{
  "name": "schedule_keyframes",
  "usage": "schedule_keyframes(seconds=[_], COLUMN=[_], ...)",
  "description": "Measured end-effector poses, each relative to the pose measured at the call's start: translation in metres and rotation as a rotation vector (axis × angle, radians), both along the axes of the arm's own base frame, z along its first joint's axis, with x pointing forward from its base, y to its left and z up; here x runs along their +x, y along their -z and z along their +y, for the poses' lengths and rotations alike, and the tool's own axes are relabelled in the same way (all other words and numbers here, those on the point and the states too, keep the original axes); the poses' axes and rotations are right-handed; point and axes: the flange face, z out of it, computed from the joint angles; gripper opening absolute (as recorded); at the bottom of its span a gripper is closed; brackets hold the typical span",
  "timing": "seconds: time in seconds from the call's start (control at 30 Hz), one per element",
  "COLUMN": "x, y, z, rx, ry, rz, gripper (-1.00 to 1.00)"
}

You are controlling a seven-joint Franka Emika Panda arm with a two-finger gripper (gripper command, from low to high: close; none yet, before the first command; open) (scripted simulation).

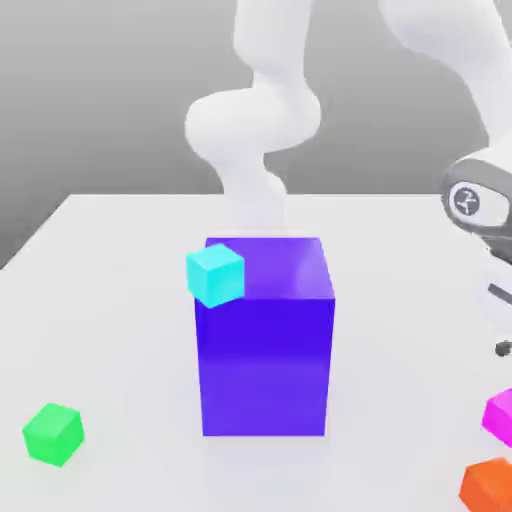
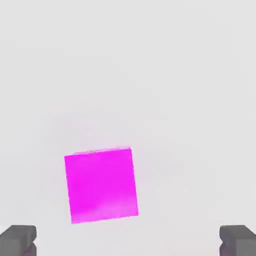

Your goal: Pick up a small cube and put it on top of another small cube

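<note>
White table (image 1: 120,300), plain magenta cube (image 2: 101,185).

My arm (image 1: 255,120) as rendered by the simulator: smooth, glossy white links with rounded, bulbous joints and no visible cables or screws. Near the wrist, a grey ring frames a round white cap (image 1: 467,201) stamped with a dark circular marking. Below it, the white casing carries a short grey slot and a small dark stud. On the hand view, my claw (image 2: 128,241) ends in two blocky, matte dark-grey fingertips (image 2: 19,239), squared off at the corners.
</note>
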Motion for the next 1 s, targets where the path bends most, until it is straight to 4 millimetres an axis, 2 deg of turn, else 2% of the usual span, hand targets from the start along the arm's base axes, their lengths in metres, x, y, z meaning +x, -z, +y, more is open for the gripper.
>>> schedule_keyframes(seconds=[0.1, 0.13, 0.33, 0.4, 0.53, 0.57, 0.63, 0.7, 0.77, 0.87, 1.0], x=[-0.002, -0.003, -0.003, -0.003, -0.001, 0.009, 0.044, 0.077, 0.101, 0.126, 0.138], y=[0.042, 0.049, 0.053, 0.038, -0.007, -0.010, -0.016, -0.021, -0.026, -0.033, -0.042], z=[0.001, 0.000, 0.000, 0.001, 0.006, 0.003, -0.033, -0.082, -0.132, -0.206, -0.306], rx=[-0.004, -0.004, -0.006, -0.006, -0.005, -0.007, -0.016, -0.027, -0.037, -0.050, -0.066], ry=[-0.012, -0.013, -0.013, -0.015, -0.017, -0.005, 0.060, 0.137, 0.208, 0.311, 0.444], rz=[0.002, 0.003, 0.005, 0.004, -0.003, -0.011, -0.023, -0.030, -0.034, -0.037, -0.037], gripper=[0.00, -1.00, -1.00, -1.00, -1.00, -1.00, -1.00, -1.00, -1.00, -1.00, -1.00])
